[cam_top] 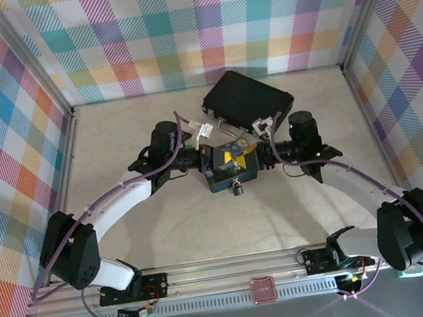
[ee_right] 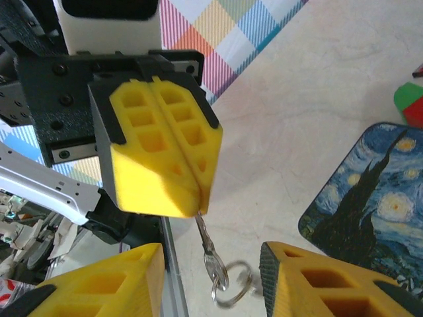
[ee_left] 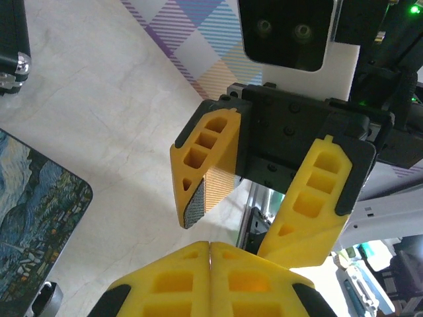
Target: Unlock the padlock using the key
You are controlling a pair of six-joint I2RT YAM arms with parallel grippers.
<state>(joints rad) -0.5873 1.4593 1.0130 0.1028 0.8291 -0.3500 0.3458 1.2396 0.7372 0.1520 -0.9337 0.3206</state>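
The key (ee_right: 210, 254) is a thin silver one with a ring (ee_right: 232, 285) on its head. My left gripper (ee_left: 210, 246) is shut on the tip of its blade, and the head and ring hang free. My right gripper (ee_right: 211, 252) is open, its fingers (ee_right: 317, 281) on either side of the key's head without touching it. In the top view both grippers, left (cam_top: 223, 157) and right (cam_top: 249, 155), meet tip to tip over the blue tin (cam_top: 229, 173). The padlock (cam_top: 236, 190), tiny and dark, hangs from the hasp at the tin's near edge.
A black briefcase (cam_top: 246, 97) lies behind the grippers. The painted blue tin (ee_right: 370, 198) sits just below them, with a red-and-green block (ee_right: 411, 102) beyond it. Plaid walls enclose the table on three sides.
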